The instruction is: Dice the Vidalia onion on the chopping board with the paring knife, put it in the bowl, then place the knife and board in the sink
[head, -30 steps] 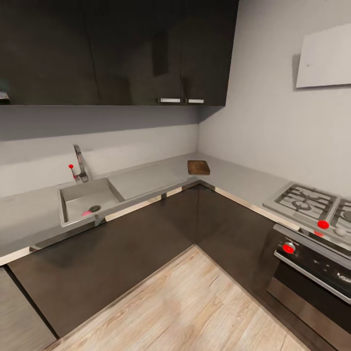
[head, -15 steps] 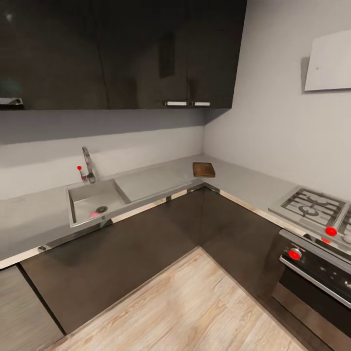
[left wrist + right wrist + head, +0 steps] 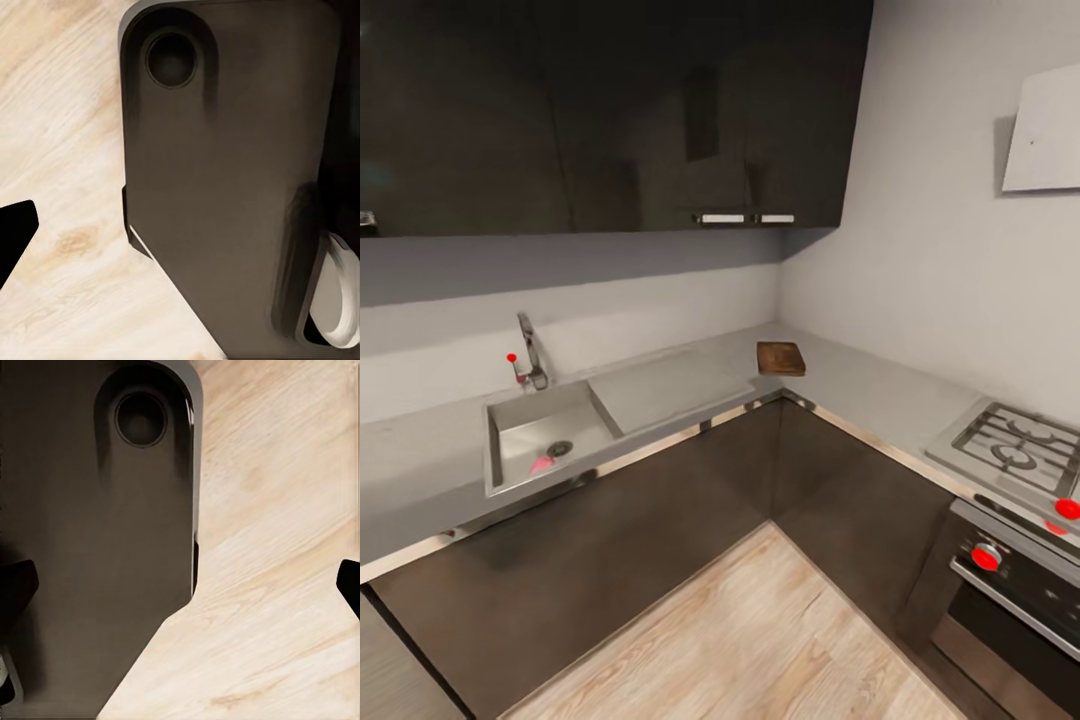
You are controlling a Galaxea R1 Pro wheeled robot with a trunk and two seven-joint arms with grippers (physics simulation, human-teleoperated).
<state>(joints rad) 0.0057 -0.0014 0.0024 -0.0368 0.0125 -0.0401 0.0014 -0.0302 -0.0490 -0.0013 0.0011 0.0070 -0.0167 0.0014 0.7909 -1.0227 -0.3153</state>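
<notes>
Kitchen corner, L-shaped grey table (image 3: 420, 470) over dark cabinets (image 3: 610, 540), wood floor (image 3: 760, 640) near you. Sink (image 3: 545, 440), far left: pink-red item (image 3: 541, 464), likely the onion, beside the drain; tap (image 3: 530, 352) behind. Chopping board (image 3: 780, 357): lies flat in the far corner, well right of the sink. Hob (image 3: 1025, 445) and oven (image 3: 1010, 590): right. Your right tool (image 3: 187, 577): fingertips spread wide over floor. Your left tool: one fingertip (image 3: 15, 232) visible; you cannot tell its state.
</notes>
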